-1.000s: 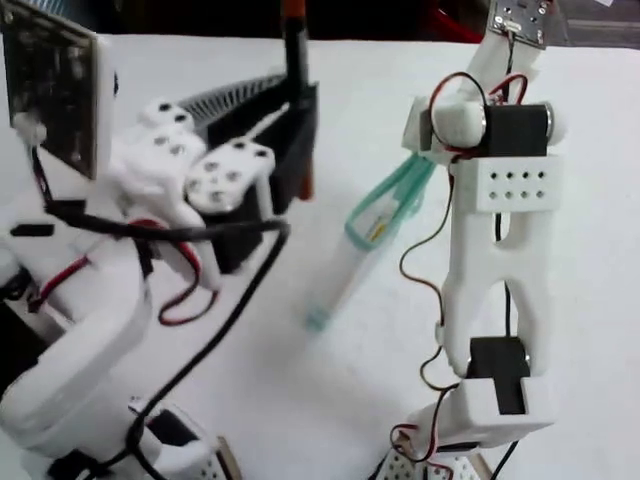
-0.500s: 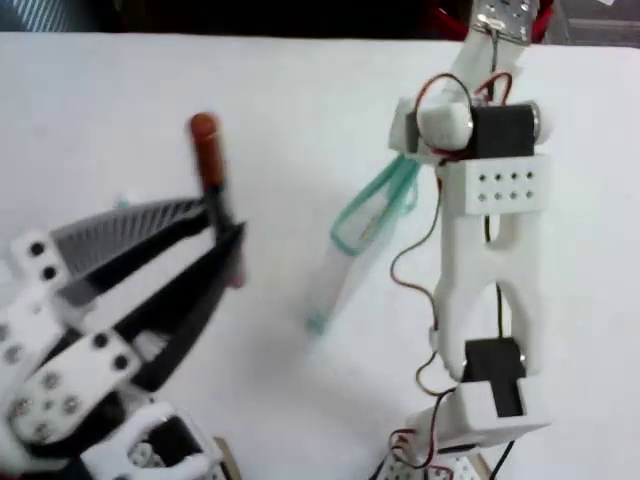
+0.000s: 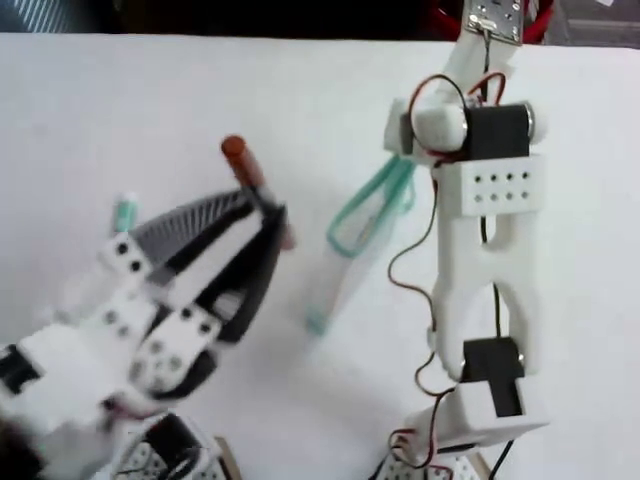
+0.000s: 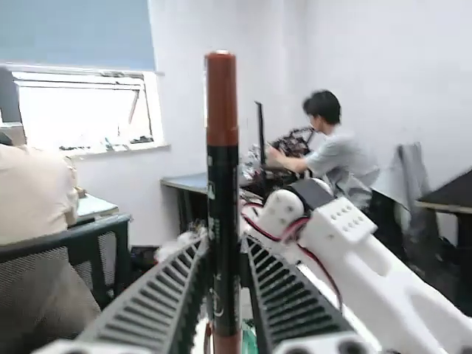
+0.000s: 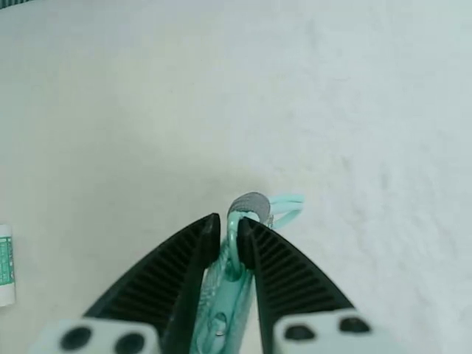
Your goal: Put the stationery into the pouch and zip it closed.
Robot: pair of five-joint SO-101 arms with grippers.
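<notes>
Brown-capped and black-barrelled, the marker [image 4: 222, 147] is clamped between the ribbed fingers of the left gripper [image 4: 223, 251], its cap end sticking well past the tips. The right gripper [image 5: 228, 228] is pinched on the rim of the teal see-through pouch [image 5: 233, 254], just beside the grey zip pull [image 5: 251, 203]. In the high view the pouch [image 3: 360, 225] lies on the white table [image 3: 150, 90] between the two arms, its far end tucked under the right arm [image 3: 490, 250]. A small teal-topped piece [image 3: 125, 212] sits just beside the left gripper's grey finger.
</notes>
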